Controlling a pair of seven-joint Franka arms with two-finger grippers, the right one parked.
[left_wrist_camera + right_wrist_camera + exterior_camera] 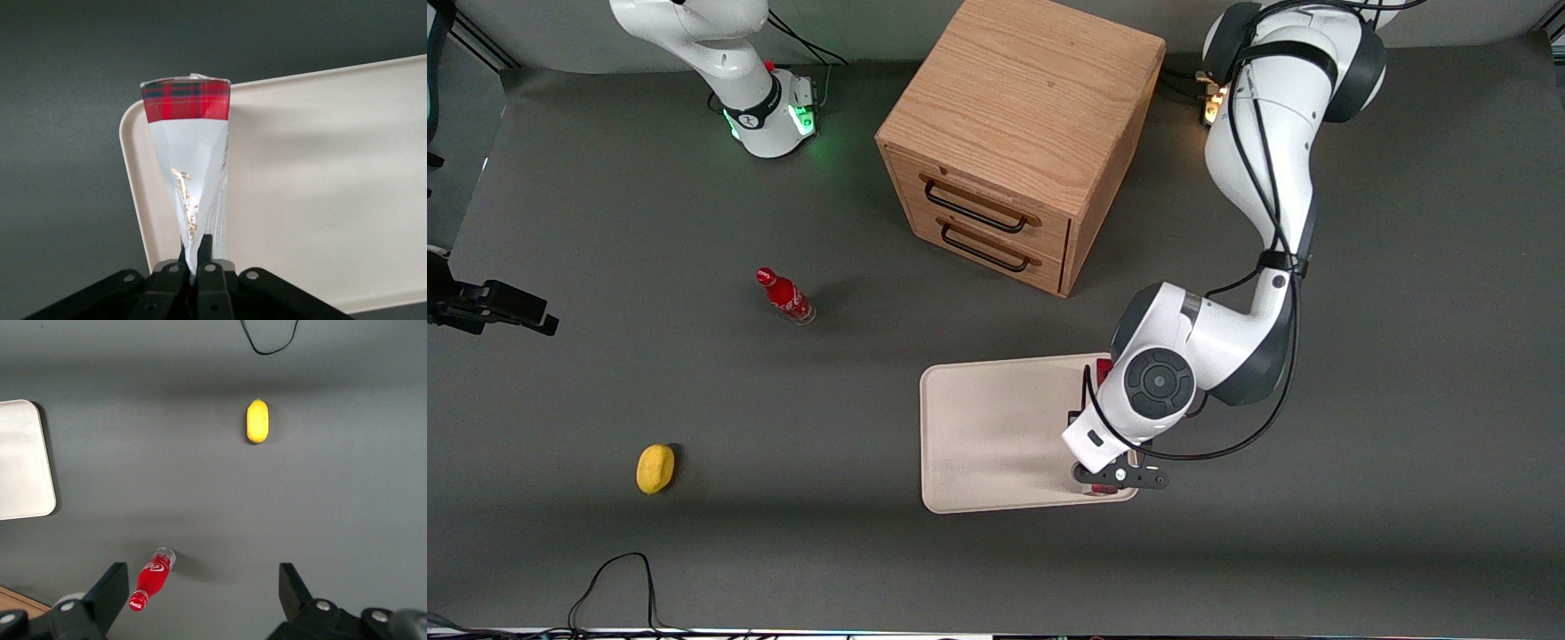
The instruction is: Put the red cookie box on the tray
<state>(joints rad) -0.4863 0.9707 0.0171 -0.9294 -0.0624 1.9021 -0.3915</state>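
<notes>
Left arm's black two-finger gripper [197, 257] is clenching the slim red-tartan-and-white cookie box [190, 160] by its middle, its long axis lying level over the large cream-white rectangular tray [333, 187], near the tray's working-arm edge, w/ the gripper directly above.

A corner of the cream tray [23, 463] lay flat on the dark grey counter [200, 487]. A yellow lemon-like fruit [257, 421] sat well apart from it, near a black cable loop [267, 343]. A small red bottle [152, 579] stood nearer the wooden cabinet corner [20, 603].
</notes>
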